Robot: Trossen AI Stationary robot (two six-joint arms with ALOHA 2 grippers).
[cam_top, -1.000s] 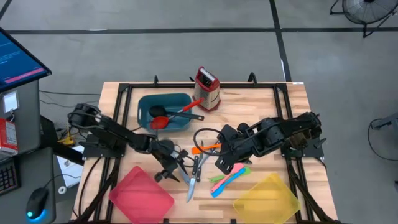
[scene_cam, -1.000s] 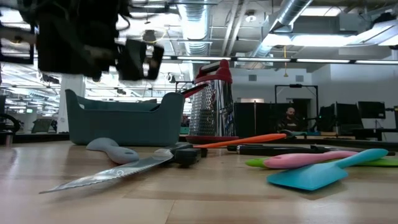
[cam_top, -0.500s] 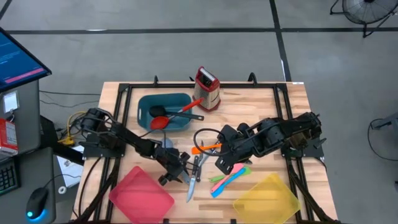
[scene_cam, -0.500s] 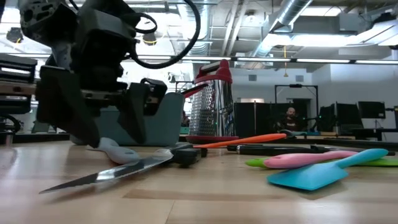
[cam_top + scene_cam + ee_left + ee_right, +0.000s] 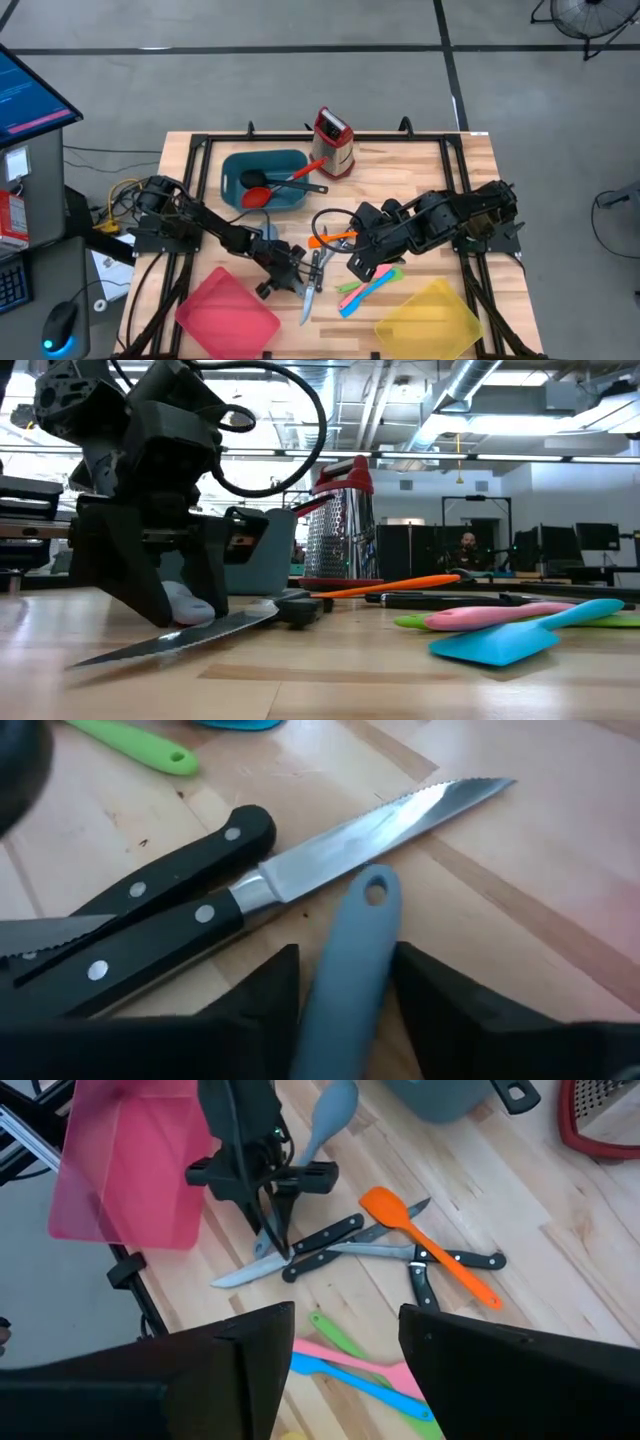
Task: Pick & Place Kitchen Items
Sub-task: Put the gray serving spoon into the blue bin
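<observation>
My left gripper (image 5: 180, 615) is down at the tabletop with its fingers shut on the grey-blue spoon (image 5: 350, 950), which lies beside two black-handled steel knives (image 5: 170, 910). In the high view this gripper (image 5: 290, 272) stands left of the knives (image 5: 312, 280). My right gripper (image 5: 345, 1380) hangs open and holds nothing, high above the table right of centre (image 5: 362, 262). An orange spatula (image 5: 335, 238) and pink, green and blue utensils (image 5: 365, 285) lie flat on the wood. A black ladle and a red spoon sit in the teal tray (image 5: 232, 170). My left gripper pinches the spoon's handle (image 5: 345, 985) between its two fingers, a little back from the holed free end (image 5: 375, 890). The fingers (image 5: 150, 585) slant down from the table's left side, one on each long side of the handle. The spoon lies on the table.
A steel box grater (image 5: 333, 143) with a red top stands at the far edge. A red tray (image 5: 228, 312) lies near left and a yellow tray (image 5: 428, 318) near right. A serrated knife blade (image 5: 170, 642) lies just in front of the left fingers.
My left gripper has come down to the table over the grey-blue spoon, tipping further downward. Its fingers have then narrowed onto the spoon's handle. The spoon and the knives lie where they were.
</observation>
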